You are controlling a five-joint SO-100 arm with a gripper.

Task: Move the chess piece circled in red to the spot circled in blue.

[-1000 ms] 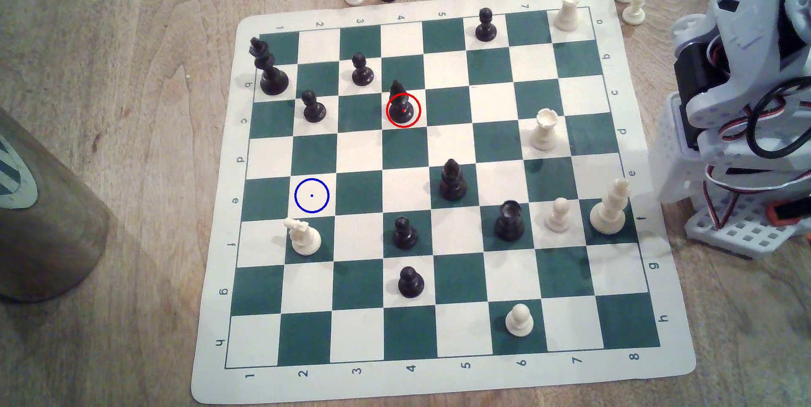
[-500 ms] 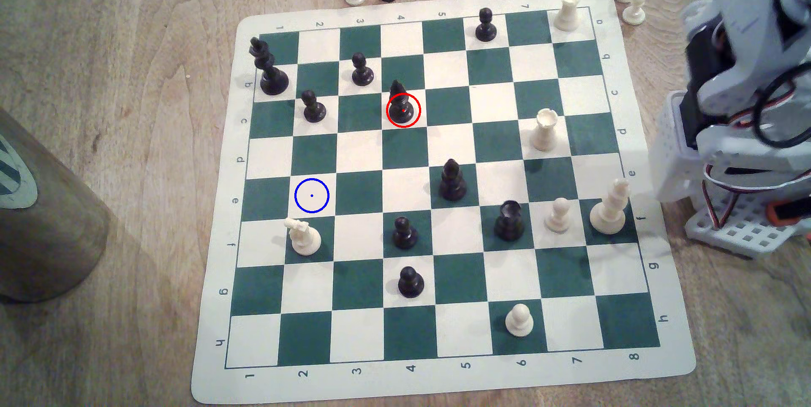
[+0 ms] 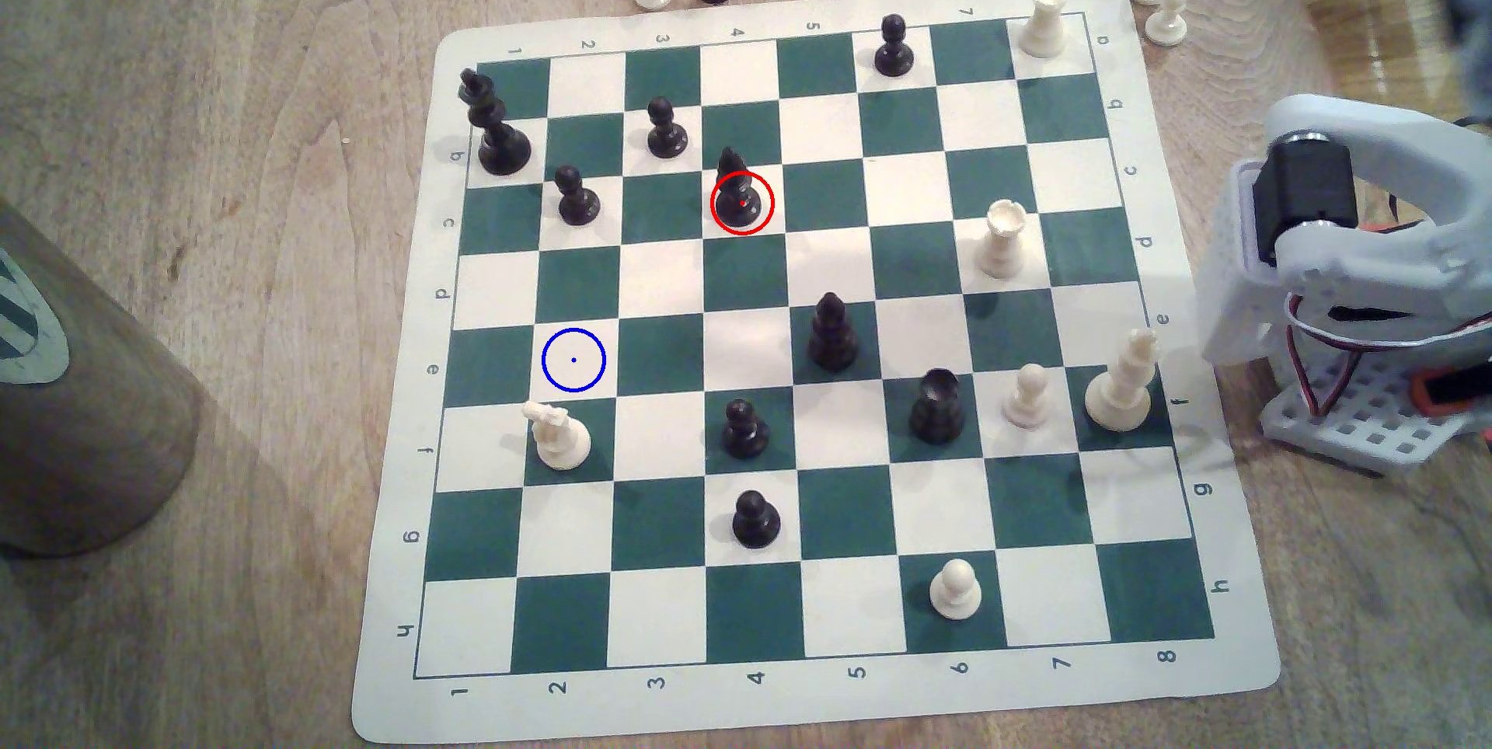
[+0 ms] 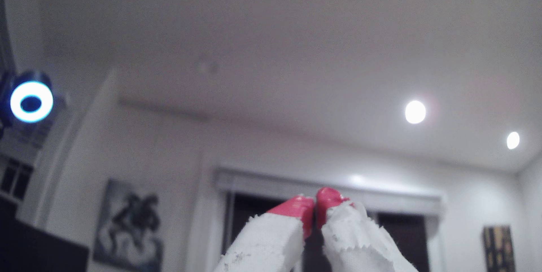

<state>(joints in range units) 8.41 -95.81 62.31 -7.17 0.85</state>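
My gripper (image 4: 314,201) is up in the air and points at the ceiling. Its two red tips touch, so it is closed and holds nothing. My arm base (image 3: 1356,249) stands off the right edge of the board (image 3: 807,717) in the exterior view.

The bishop (image 3: 739,192) is not yet moved. It stands upright in the red ring, on a cream square in the far half of the board, a bit left of the middle. The spot (image 3: 573,359) is a cream square with a blue ring. It is nearer and more to the left, and no piece stands on it.

I think I have the whole job left: reach out, open, come down, pinch, lift, carry, put down.

Things could go wrong. If I come down closed, my tips would hit the bishop's pointed top and tip it over. The bishop is shiny and thin at the top, so it may slip if I pinch too high. A pawn (image 3: 666,129) stands close by on the far left side, and another pawn (image 3: 576,197) is to the left, off the straight way to the spot. If I carry low and stray left I could knock that one. The white piece (image 3: 559,434) leans just beside the spot on the near side. I could bump it when I set down. It looks like a knight, but it is too blurry to be sure.
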